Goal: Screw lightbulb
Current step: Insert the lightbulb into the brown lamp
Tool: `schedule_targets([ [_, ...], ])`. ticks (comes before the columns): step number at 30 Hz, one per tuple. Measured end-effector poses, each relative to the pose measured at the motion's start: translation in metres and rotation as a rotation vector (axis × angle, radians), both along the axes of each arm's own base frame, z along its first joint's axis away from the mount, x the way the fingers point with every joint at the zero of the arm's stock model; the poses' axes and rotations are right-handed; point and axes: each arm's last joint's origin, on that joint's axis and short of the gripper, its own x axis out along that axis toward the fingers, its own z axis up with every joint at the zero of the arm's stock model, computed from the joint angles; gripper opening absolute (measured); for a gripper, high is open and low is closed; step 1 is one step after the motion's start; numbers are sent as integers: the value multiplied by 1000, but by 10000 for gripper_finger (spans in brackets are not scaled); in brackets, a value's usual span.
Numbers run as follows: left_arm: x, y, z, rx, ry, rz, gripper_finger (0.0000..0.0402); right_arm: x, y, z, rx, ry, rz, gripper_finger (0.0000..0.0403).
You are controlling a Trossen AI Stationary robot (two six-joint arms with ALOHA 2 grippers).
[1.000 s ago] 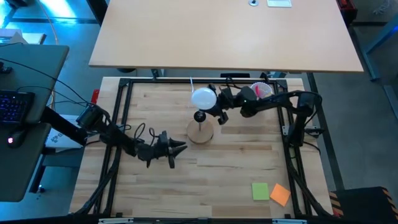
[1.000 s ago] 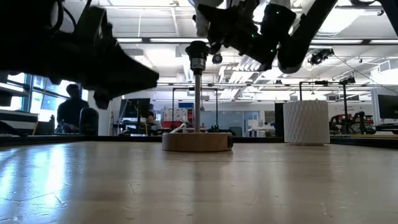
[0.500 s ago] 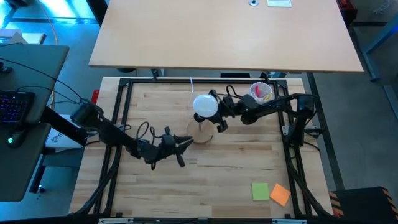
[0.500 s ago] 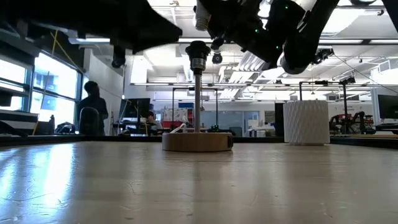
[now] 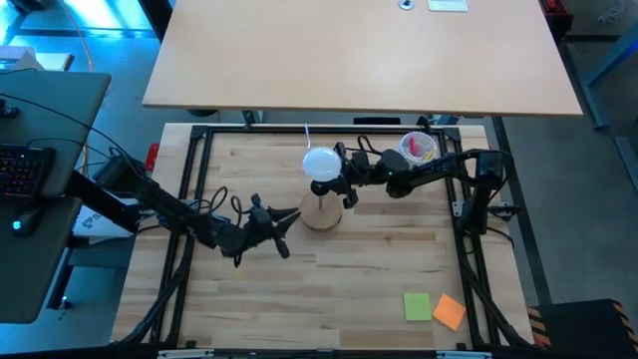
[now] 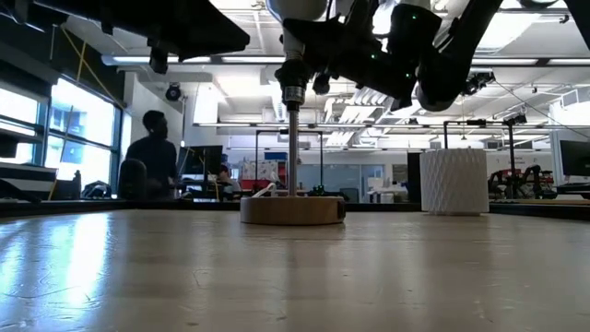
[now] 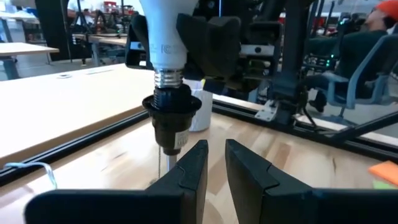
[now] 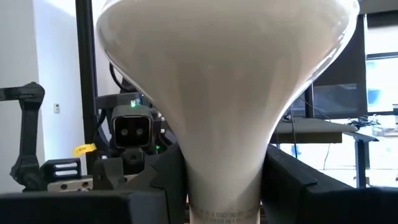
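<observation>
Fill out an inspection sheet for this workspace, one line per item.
Surface: pale wooden tabletop in a black frame.
Job's things: white frosted lightbulb with its threaded base at the black socket of the round wooden stand.
Clutter: green sticky note, orange sticky note, white ribbed cup with coloured contents.
Grippers: right gripper shut on the lightbulb; left gripper raised beside the stand, fingers narrowly apart, holding nothing.
Cables: black cable loops on the left arm.
Surroundings: a person in the room behind.
</observation>
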Motion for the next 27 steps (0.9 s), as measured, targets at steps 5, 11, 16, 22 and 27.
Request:
schedule_targets([
  [5, 0, 0, 0, -5, -2, 2, 50, 1, 0, -1, -7, 17, -3, 145],
  [11, 0, 0, 0, 0, 2, 1, 51, 3, 7, -4, -5, 38, 15, 145],
  [16, 0, 0, -1, 2, 4, 1, 51, 3, 7, -5, -3, 51, 15, 145],
  [22, 0, 0, -1, 3, 8, 1, 51, 4, 6, -6, -1, 69, 14, 145],
  [27, 0, 0, -1, 3, 8, 1, 51, 4, 6, -7, 0, 73, 14, 145],
])
